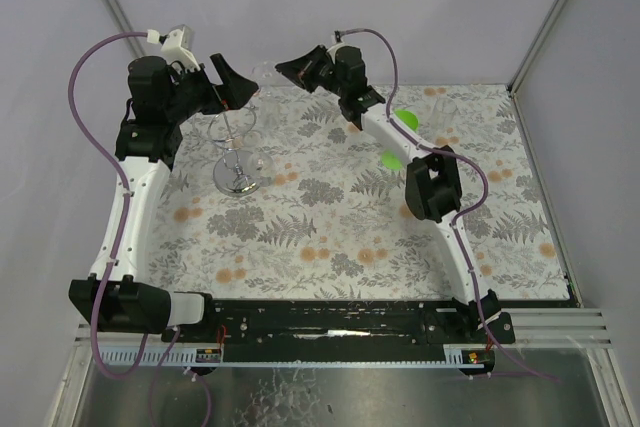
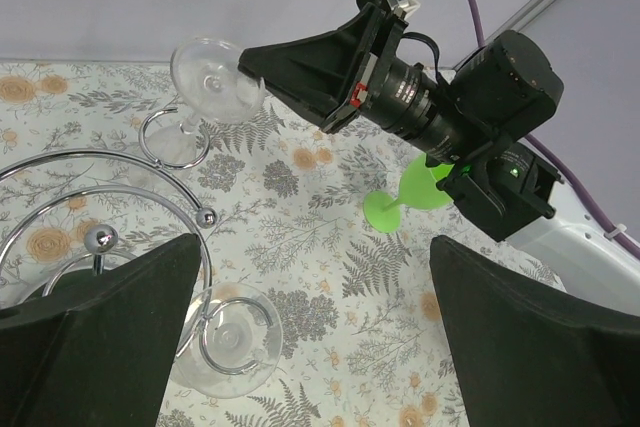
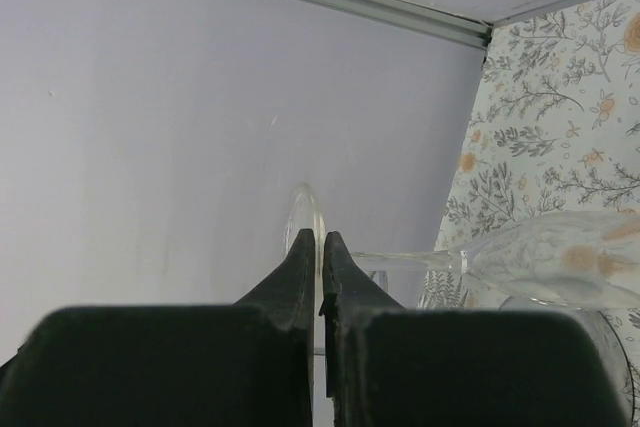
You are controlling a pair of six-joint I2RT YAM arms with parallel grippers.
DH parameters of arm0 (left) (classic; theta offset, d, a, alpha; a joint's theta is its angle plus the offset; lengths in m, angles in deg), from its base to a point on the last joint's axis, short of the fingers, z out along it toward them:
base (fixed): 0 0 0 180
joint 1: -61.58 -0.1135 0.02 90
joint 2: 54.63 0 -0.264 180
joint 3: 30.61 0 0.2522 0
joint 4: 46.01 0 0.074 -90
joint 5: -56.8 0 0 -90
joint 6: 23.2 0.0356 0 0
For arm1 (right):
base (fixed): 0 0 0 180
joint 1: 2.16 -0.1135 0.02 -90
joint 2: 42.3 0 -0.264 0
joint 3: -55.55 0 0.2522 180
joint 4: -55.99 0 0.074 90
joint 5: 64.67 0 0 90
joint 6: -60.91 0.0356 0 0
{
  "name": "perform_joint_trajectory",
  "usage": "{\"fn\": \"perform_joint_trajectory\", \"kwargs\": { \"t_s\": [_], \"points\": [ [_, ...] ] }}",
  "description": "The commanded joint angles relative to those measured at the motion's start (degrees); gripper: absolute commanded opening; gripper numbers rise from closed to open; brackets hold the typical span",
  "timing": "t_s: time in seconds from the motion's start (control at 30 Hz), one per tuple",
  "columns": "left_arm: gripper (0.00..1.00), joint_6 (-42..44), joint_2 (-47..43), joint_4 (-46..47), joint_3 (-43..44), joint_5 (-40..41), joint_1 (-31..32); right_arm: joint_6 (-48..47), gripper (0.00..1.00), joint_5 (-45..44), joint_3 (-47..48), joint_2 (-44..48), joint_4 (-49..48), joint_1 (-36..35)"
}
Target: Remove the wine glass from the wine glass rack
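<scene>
The silver wire wine glass rack point(image 1: 237, 179) stands at the back left, and its loops point(image 2: 120, 162) show in the left wrist view. A clear wine glass point(image 2: 212, 77) is tilted at the rack's far loop. My right gripper point(image 3: 322, 242) is shut on its round foot point(image 3: 303, 209), and its stem runs down into that loop. The right gripper also shows in the left wrist view point(image 2: 252, 62). A second clear glass point(image 2: 225, 337) hangs in a near loop. My left gripper point(image 2: 315, 337) is open and empty above the rack, in the top view point(image 1: 232, 87) at its back end.
A green plastic stemmed glass point(image 2: 400, 197) stands on the floral cloth point(image 1: 330, 237) under the right arm, also seen in the top view point(image 1: 405, 119). Grey walls close the back and both sides. The right arm reaches across the back of the table.
</scene>
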Motion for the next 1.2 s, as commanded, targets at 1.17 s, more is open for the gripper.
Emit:
{"fn": "perform_joint_trajectory", "kwargs": {
  "t_s": [1.17],
  "points": [
    [0.96,-33.0,10.5,18.4,-1.6,-21.2,1.7,-10.1,0.0,7.5,-46.3,46.3,-4.8,5.6]
  ]
}}
